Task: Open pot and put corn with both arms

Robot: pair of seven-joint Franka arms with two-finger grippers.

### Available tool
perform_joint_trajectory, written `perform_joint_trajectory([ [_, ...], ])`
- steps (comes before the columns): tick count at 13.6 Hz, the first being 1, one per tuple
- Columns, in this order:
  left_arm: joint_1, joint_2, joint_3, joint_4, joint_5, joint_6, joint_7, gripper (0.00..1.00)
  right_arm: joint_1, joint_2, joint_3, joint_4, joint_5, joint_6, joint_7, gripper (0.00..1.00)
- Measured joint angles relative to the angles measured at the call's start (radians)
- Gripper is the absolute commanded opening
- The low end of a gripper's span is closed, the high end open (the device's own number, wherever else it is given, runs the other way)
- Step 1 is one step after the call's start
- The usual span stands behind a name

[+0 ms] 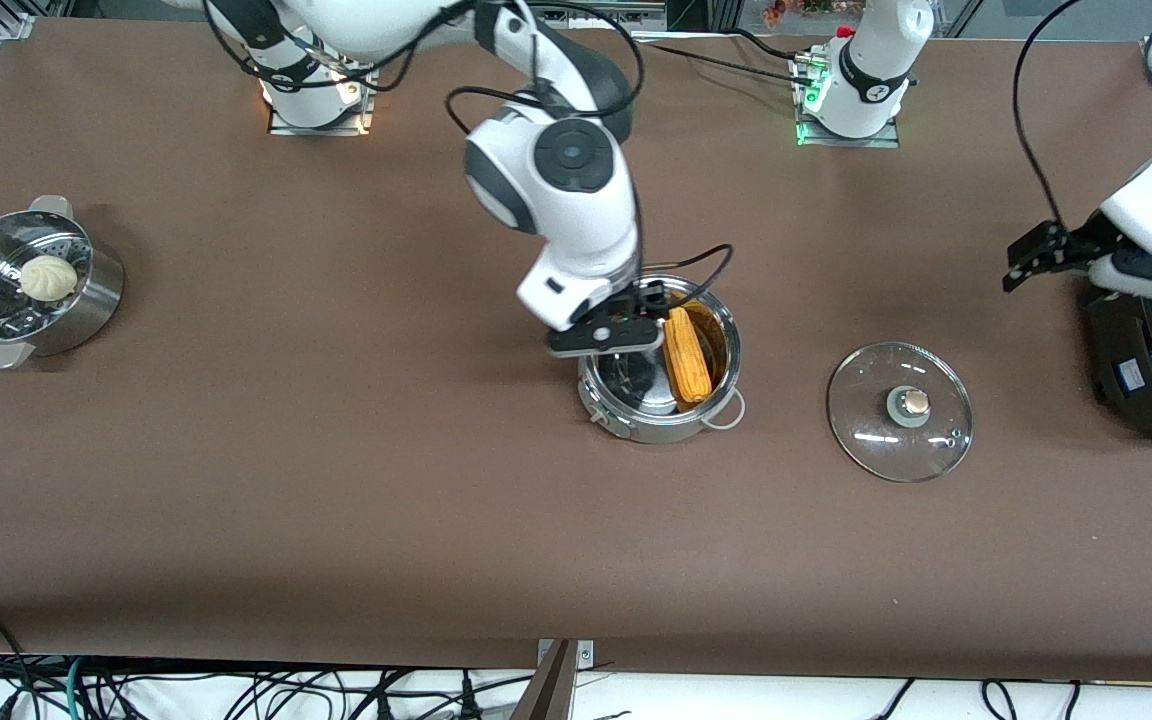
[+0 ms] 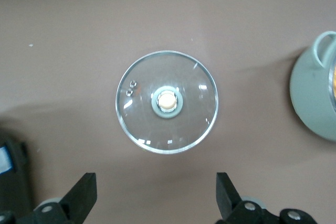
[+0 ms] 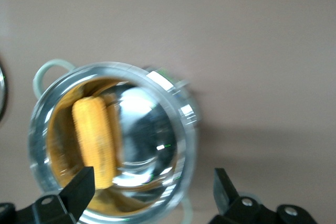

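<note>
The steel pot [image 1: 661,365] stands open at the table's middle. The yellow corn [image 1: 687,355] lies inside it, against the wall toward the left arm's end; it also shows in the right wrist view [image 3: 94,140] inside the pot [image 3: 173,129]. My right gripper [image 1: 608,330] hangs open and empty over the pot's rim. The glass lid [image 1: 899,411] with its beige knob lies flat on the table beside the pot, toward the left arm's end; it also shows in the left wrist view [image 2: 167,102]. My left gripper [image 1: 1036,258] is open and empty, over the table beside the black cooker.
A large black cooker [image 1: 1151,365] stands at the left arm's end. A perforated steamer basket [image 1: 31,283] holding a white bun [image 1: 48,277] stands at the right arm's end. The pot's edge [image 2: 315,93] shows in the left wrist view.
</note>
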Motion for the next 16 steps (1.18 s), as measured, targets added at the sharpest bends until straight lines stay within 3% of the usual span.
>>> perform_joint_trajectory([
  [4,-0.001,0.001,-0.010,0.197,0.068,-0.285,-0.036,1.00,-0.157,-0.076,-0.004,0.000,0.008,-0.115,-0.132,1.00],
  [7,-0.004,0.032,-0.050,0.310,0.088,-0.410,-0.142,1.00,-0.284,-0.113,-0.007,0.000,0.010,-0.178,-0.150,1.00],
  [11,-0.011,0.123,-0.086,0.482,0.087,-0.486,-0.328,1.00,-0.396,-0.154,-0.008,0.000,0.011,-0.239,-0.159,1.00],
  [16,-0.005,0.144,-0.081,0.522,0.064,-0.503,-0.400,1.00,-0.574,-0.213,-0.018,0.000,0.010,-0.361,-0.307,1.00],
])
